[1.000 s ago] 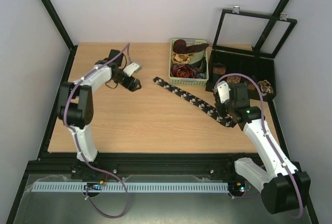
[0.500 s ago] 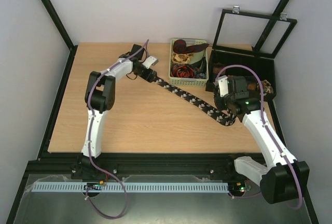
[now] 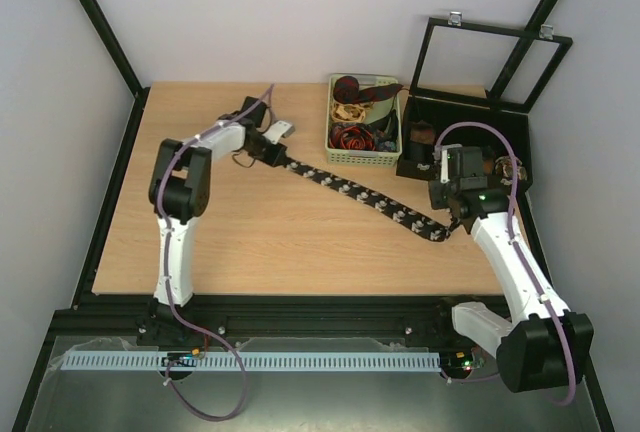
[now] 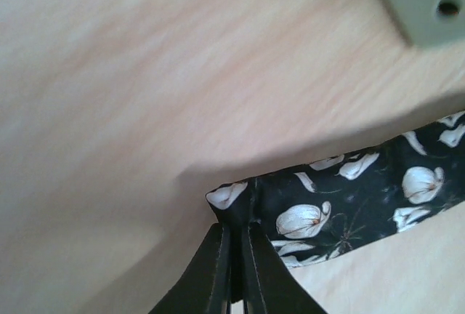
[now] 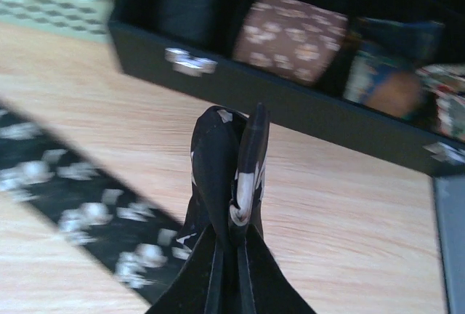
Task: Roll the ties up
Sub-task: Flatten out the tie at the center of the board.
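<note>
Wooden table (image 3: pixel 250 242) | left gripper (image 4: pixel 234 232) clamps black tie (image 3: pixel 350 192) end | right gripper (image 5: pixel 235 238) clamps other end

**ROBOT LAB TEST CELL**

Looking like a lab rig: L arm (image 3: pixel 172 242) & R arm (image 3: pixel 512 264) sitting bolted to a black base rail (image 3: pixel 330 303) at the near edge of a wood tabletop (image 3: pixel 260 242). Black frame posts (image 3: pixel 95 17) running up along plain white walls (image 3: pixel 300 12). Purple cable (image 3: pixel 468 127) looping over the R arm. Perforated cable strip (image 3: pixel 260 361) lying in front.
</note>
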You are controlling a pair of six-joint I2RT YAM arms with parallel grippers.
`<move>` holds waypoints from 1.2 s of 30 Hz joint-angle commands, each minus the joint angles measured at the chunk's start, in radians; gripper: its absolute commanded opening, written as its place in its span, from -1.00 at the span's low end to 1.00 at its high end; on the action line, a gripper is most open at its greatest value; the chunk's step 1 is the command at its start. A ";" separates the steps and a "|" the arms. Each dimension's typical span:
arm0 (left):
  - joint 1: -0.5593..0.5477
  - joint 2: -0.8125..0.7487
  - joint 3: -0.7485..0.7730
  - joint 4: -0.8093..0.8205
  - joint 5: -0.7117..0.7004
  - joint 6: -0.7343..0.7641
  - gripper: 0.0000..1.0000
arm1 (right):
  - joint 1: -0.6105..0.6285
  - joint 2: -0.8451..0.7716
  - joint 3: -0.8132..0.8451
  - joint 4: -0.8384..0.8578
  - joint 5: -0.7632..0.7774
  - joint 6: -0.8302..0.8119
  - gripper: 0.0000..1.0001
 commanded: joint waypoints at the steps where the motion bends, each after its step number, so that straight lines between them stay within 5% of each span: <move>1: 0.160 -0.164 -0.164 -0.051 0.091 -0.147 -0.95 | -0.085 -0.021 0.036 -0.056 0.192 0.085 -0.97; 5: 0.325 -0.298 -0.322 -0.085 0.125 -0.253 -0.95 | -0.158 -0.017 0.044 -0.060 0.382 0.161 -0.97; 12: 0.494 -0.439 -0.463 -0.183 -0.119 -0.475 -0.95 | -0.283 0.093 0.093 -0.171 0.443 0.280 -0.97; 19: 0.561 -0.410 -0.473 -0.363 -0.328 -0.482 -0.95 | -0.325 0.275 0.123 -0.279 0.590 0.352 -0.97; 24: 0.576 -0.380 -0.447 -0.376 -0.315 -0.473 -0.95 | -0.328 0.372 0.116 -0.235 0.441 0.247 -0.93; 27: 0.547 -0.385 -0.491 -0.359 -0.193 -0.409 -0.95 | -0.330 0.358 0.098 -0.152 0.192 0.166 -0.62; 29: 0.523 -0.389 -0.520 -0.355 -0.156 -0.361 -0.66 | -0.330 0.362 0.091 -0.139 0.059 0.125 -0.18; 32: 0.523 -0.385 -0.496 -0.394 -0.179 -0.290 -0.02 | -0.333 0.385 0.089 -0.171 0.065 0.044 0.42; 34: 0.558 -0.377 -0.478 -0.415 -0.202 -0.257 0.36 | -0.359 0.372 0.089 -0.182 0.009 -0.064 0.59; 36: 0.607 -0.365 -0.455 -0.434 -0.241 -0.232 0.51 | -0.362 0.358 0.104 -0.209 -0.092 -0.201 0.73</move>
